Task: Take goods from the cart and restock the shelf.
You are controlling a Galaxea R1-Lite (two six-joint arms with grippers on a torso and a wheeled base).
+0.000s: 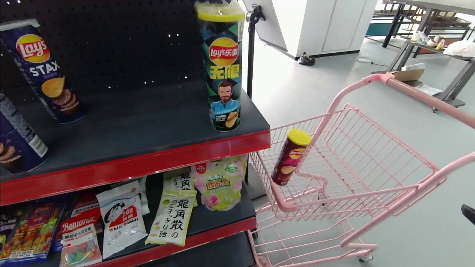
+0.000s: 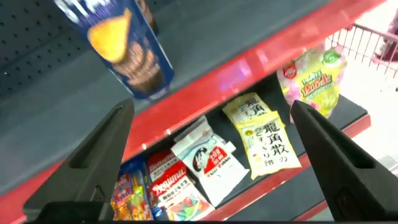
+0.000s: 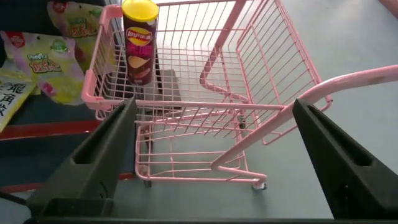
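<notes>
lower your right gripper (image 3: 211, 165), spread and empty, around the middle of the maroon can (image 3: 139, 46) leaning in the pink cart (image 3: 186, 104).

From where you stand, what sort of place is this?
Probably a mock shop inside a lab or workshop: a red-edged shelf of chip cans and sweet bags, a pink shopping cart, but work tables behind.

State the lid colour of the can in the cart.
Yellow lid, seen best in the right wrist view.
</notes>
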